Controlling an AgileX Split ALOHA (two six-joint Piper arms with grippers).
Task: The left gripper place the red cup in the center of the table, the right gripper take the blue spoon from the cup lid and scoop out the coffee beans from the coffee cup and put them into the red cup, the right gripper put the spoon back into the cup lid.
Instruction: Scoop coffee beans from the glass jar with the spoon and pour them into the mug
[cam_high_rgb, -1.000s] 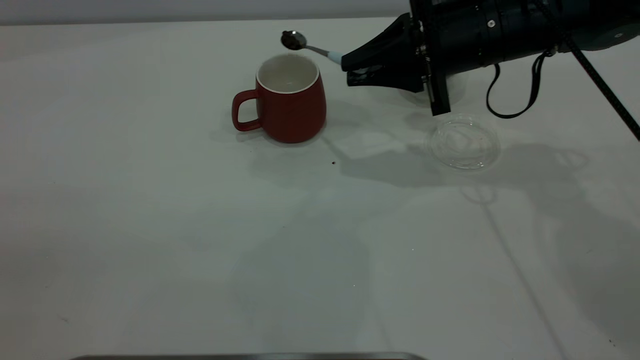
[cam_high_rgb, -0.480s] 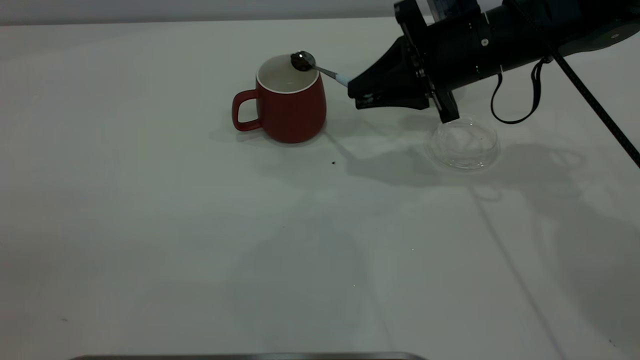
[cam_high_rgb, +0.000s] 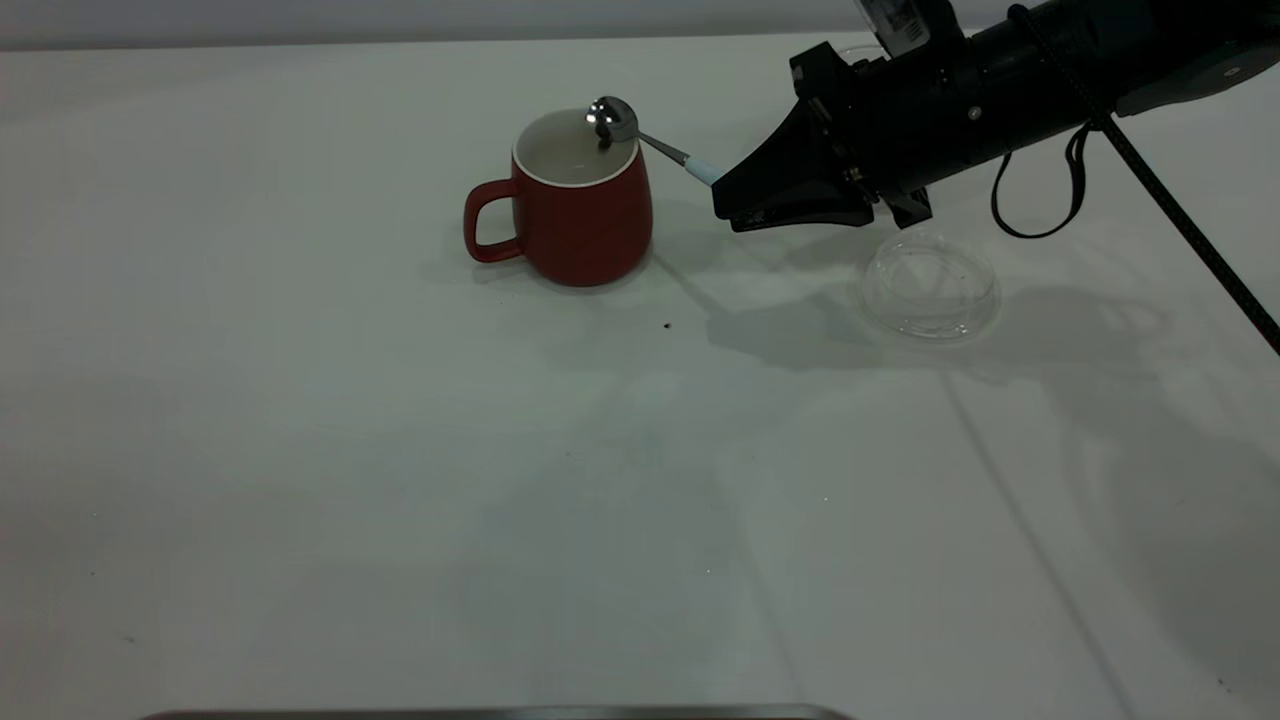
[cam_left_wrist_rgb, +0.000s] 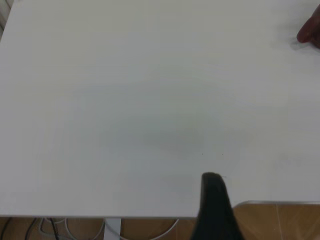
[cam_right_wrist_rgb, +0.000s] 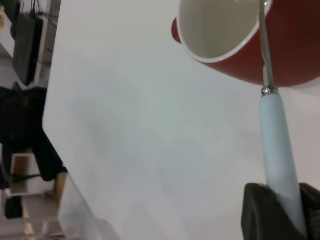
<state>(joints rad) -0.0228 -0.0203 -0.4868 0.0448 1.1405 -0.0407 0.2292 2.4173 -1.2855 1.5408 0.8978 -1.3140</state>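
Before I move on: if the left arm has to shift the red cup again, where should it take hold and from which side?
Probably the loop handle of the red cup, which sticks out on the cup's left in the exterior view. That side is open table. The blue spoon and the right hand holding it crowd the rim and the right side, so come in low from the left.

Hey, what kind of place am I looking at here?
Probably a robotics lab or test bench, not a kitchen: a bare white table holding a red cup, a clear plastic cup and a cup lid, a black right gripper holding a blue spoon, and loose cables under the table edge.
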